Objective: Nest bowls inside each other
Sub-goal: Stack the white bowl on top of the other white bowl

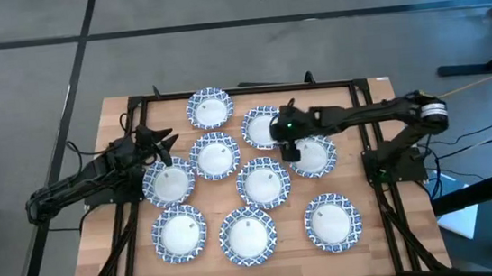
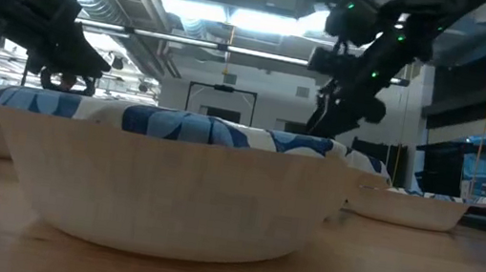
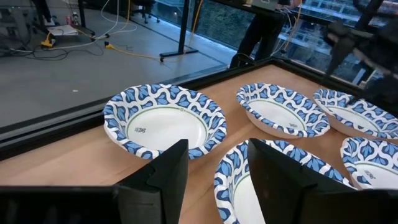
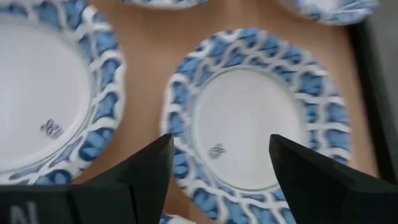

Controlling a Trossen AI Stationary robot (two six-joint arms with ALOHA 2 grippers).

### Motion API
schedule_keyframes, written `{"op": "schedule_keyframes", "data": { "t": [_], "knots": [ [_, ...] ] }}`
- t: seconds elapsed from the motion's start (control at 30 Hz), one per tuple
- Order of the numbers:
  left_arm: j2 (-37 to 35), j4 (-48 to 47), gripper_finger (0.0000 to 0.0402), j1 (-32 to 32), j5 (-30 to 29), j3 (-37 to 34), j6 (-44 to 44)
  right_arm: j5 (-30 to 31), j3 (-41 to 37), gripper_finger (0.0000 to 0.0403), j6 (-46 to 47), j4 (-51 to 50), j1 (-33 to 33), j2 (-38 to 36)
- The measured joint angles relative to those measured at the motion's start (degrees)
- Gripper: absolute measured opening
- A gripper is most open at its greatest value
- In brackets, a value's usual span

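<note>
While all nine bowls lie single and unnested on the wooden table (image 1: pixel 103 251), they form loose rows: one at the far edge (image 1: pixel 210 108); next a bowl (image 1: pixel 262 126) partly under the right arm, then the centre-left bowl (image 1: pixel 214 155) and another (image 1: pixel 312 156) to its right; a bowl (image 1: pixel 170 182) at the left and the middle bowl (image 1: pixel 263 182); three along the near edge (image 1: pixel 179 233), (image 1: pixel 249 235), (image 1: pixel 333 221). Right gripper (image 1: pixel 289 149) is reached in from the right side, hanging above the table between the two bowls on that side of the middle rows; its wrist view looks straight down on a bowl (image 4: pixel 258 124), fingers (image 4: pixel 149 168) spread wide, nothing between them. Left gripper (image 1: pixel 163 146) sits at the left side, just beyond the far rim of the left bowl, raised and pointing across the table; its fingers (image 3: pixel 166 171) stand apart, empty, with a bowl rim (image 3: pixel 249 180) showing in the gap and another bowl (image 3: pixel 165 118) just ahead. Low view: nearest bowl (image 2: pixel 164 177) fills the foreground, both arms raised above the rims.
</note>
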Motion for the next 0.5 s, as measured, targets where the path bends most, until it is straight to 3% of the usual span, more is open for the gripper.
{"op": "schedule_keyframes", "data": {
  "t": [0.3,0.5],
  "knots": [
    [0.0,0.0,0.016,0.01,0.0,-0.02,0.0,0.0,2.35,0.026,-3.41,-3.74,3.01,6.55],
    [0.04,0.0,0.016,0.01,0.0,0.0,0.02,0.45,2.35,0.0205,-3.38,-3.21,2.94,9.13]
  ]
}}
